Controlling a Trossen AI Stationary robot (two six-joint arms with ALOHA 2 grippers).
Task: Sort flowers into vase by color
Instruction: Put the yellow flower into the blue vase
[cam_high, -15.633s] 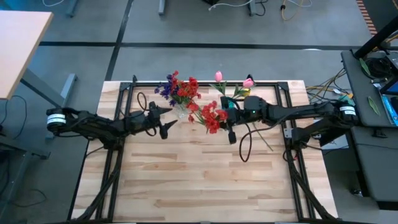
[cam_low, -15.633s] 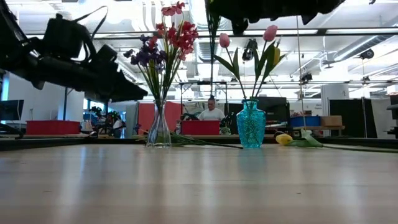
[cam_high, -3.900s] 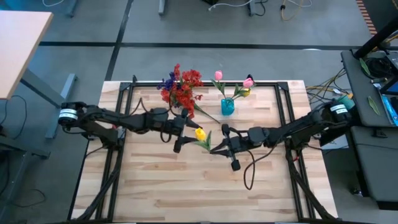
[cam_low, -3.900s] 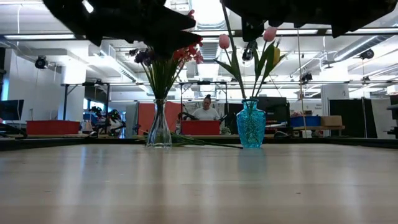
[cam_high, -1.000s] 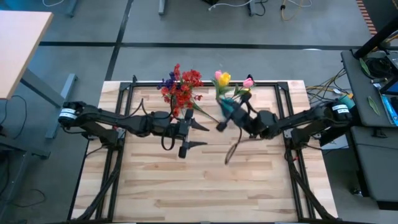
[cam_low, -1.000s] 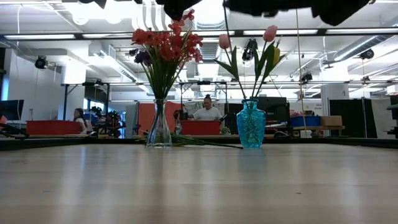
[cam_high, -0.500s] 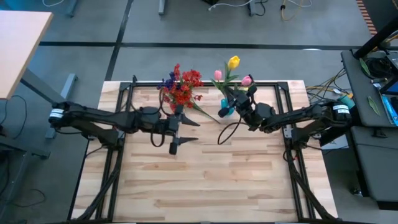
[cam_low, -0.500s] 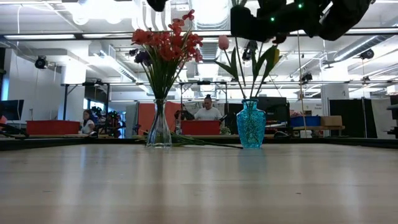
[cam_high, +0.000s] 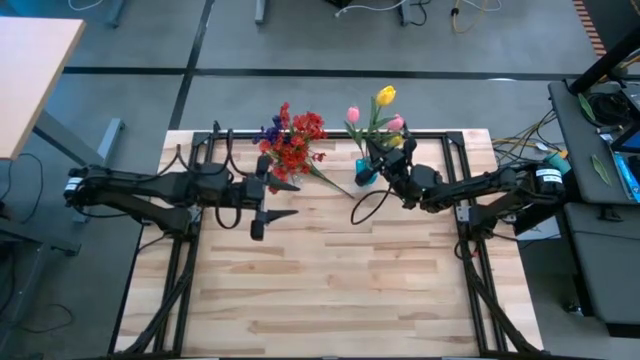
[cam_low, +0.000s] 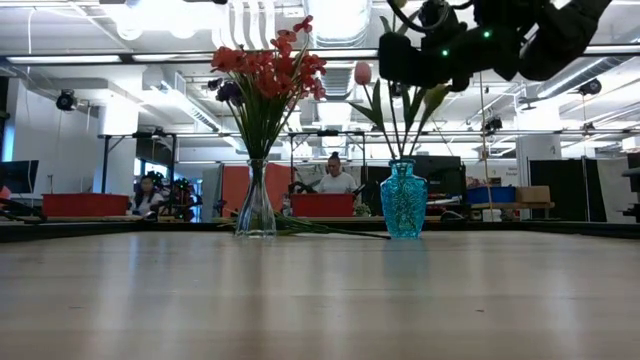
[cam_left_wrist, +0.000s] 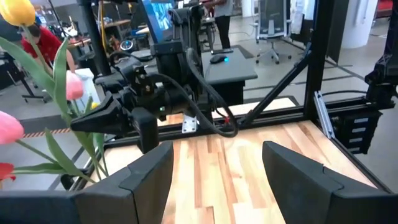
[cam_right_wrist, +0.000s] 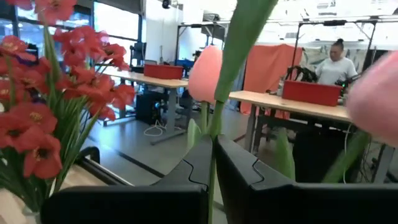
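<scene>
High view: the right gripper (cam_high: 385, 160), upper centre-right, is clamped on the yellow tulip (cam_high: 385, 96) stem just above the blue vase (cam_high: 365, 174). The stem tip should be steered straight down into the neck, clear of the pink tulips (cam_high: 353, 115). The left gripper (cam_high: 268, 200), jaws apart and empty, waits centre-left below the red and purple bunch (cam_high: 293, 140).

Low view: the right gripper sits upper right, directly over the blue vase; the clear vase (cam_low: 256, 205) stands left of it.

Right wrist view: the fingers (cam_right_wrist: 186, 171) pinch the green stem at frame centre.
</scene>
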